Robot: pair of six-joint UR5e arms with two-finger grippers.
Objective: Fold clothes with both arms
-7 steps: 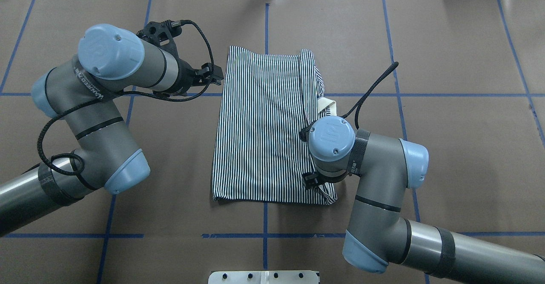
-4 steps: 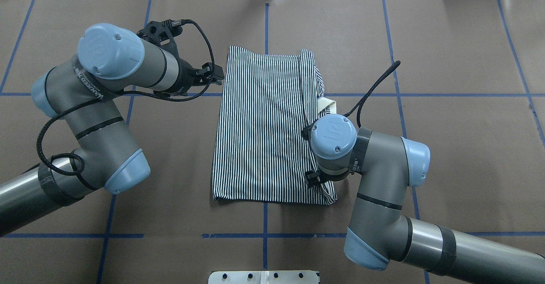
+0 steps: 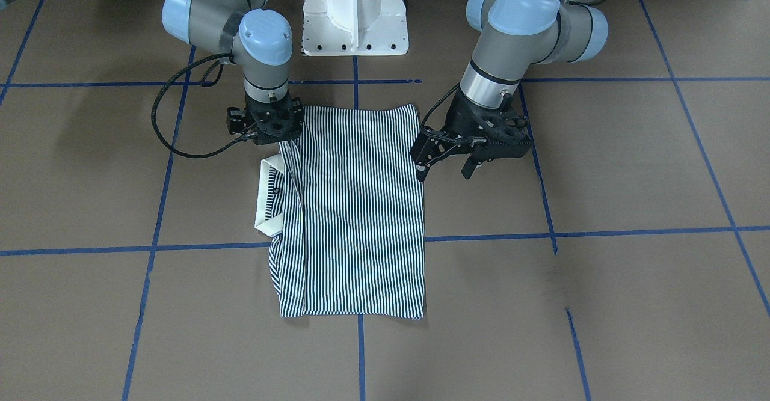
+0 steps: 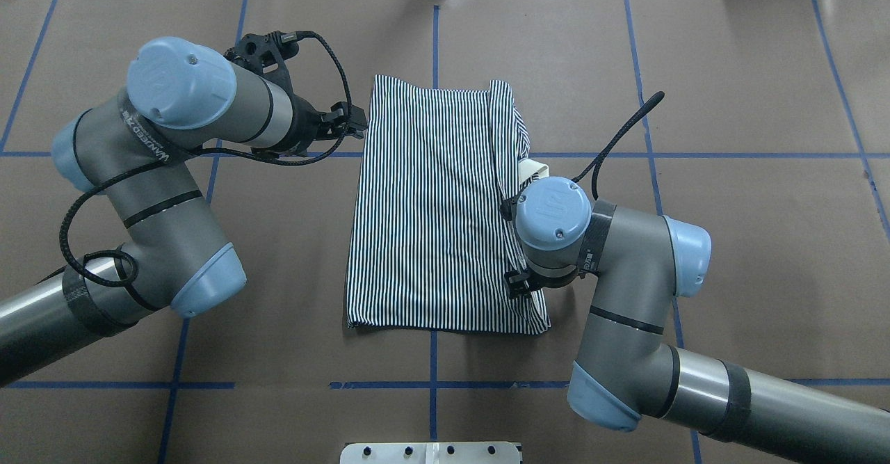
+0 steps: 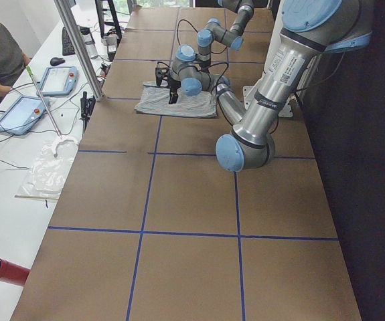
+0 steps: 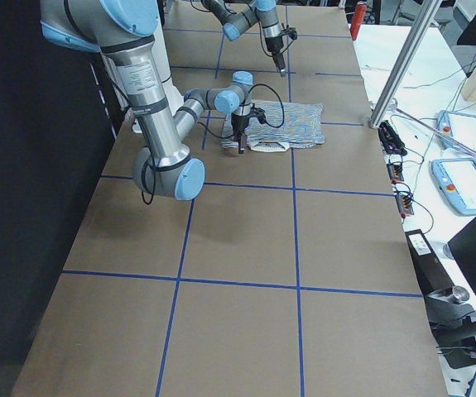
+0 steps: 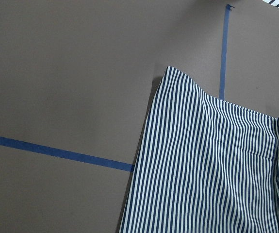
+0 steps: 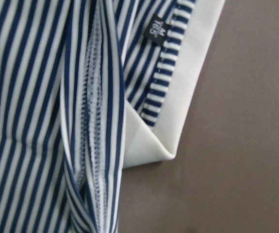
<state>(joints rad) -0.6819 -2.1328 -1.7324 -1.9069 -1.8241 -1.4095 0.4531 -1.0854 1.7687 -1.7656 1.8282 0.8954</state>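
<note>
- Overhead exterior view: the right arm's wrist cap now sits slightly further out over the shirt's collar-side edge than a second ago. It hides more of the cream collar.
- The shirt has not shifted. It lies flat on the bench as a striped rectangle, with its doubled long edge under that wrist.
- The left arm has scarcely moved and stays just off the shirt's opposite long edge.
- Left pincer: the fingers are spread wide and hold nothing. They hang just beside that edge, not on the cloth.
- Right pincer: it points straight down at the shirt's collar-side edge. Its fingers are open, so it pinches no cloth.
- Right wrist view: the stitched seam of the doubled edge and the collar's fold fill the frame close up. A small dark size label shows inside the collar, and no fingers show.
- The small outward drift looks like the right arm lining itself up on the doubled edge rather than starting a fold.
- The side folds appear done. A fold across the shirt's length seems to remain, and that likely needs both pincers on matching edges of the shirt.
</note>
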